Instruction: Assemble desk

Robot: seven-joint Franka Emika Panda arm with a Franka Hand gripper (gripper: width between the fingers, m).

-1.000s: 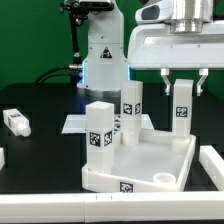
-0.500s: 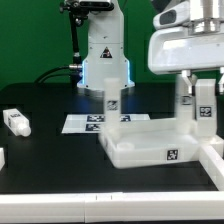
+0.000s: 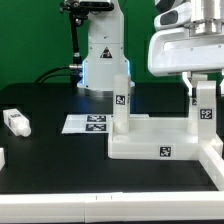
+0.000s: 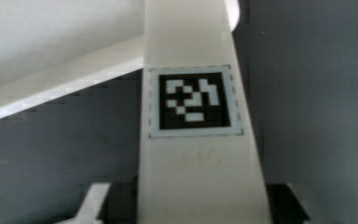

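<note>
Hand clamps the leg standing upright in the rim-up desk top corner

**A:** Anything on that rig besides the actual build stuff?

**B:** Not much tbh. There's a black tabletop with a pale strip along its near edge. The marker board lies flat toward the back with its printed tags facing up, and only part of it shows. Plain green backdrop behind everything.

**A:** And the white thing on the exterior view's right?

**B:** It's a long white bar lying on the tabletop and running out of frame. Can't tell what it is.
</note>
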